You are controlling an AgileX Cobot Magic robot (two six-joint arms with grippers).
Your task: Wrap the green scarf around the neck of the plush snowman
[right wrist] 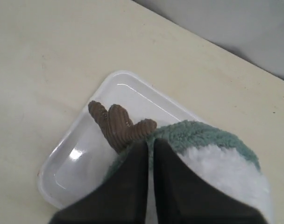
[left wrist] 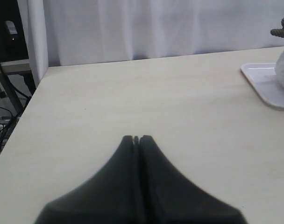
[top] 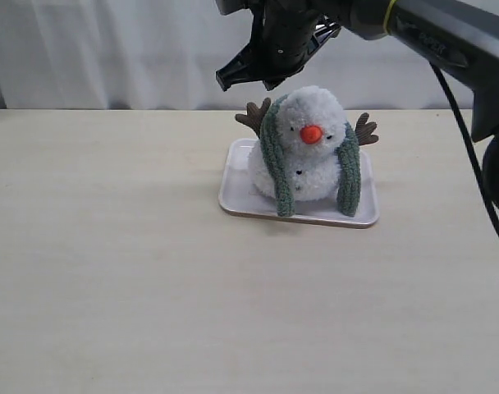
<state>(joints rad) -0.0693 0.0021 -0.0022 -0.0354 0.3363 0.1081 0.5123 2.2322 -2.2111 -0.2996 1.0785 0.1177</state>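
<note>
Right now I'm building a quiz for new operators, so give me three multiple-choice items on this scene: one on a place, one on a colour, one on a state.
1. The plush snowman sits:
A. in a basket
B. on a white tray
C. on a stack of books

2. Its nose is:
A. orange
B. blue
C. black

3. The left hand is:
A. wide open
B. shut on a cup
C. shut, holding nothing

Answers:
1 B: the tray's rim shows around the snowman's base in the exterior view.
2 A: the nose is bright orange against the white face.
3 C: its fingers meet over the table, while the green scarf hangs on the snowman.
</note>
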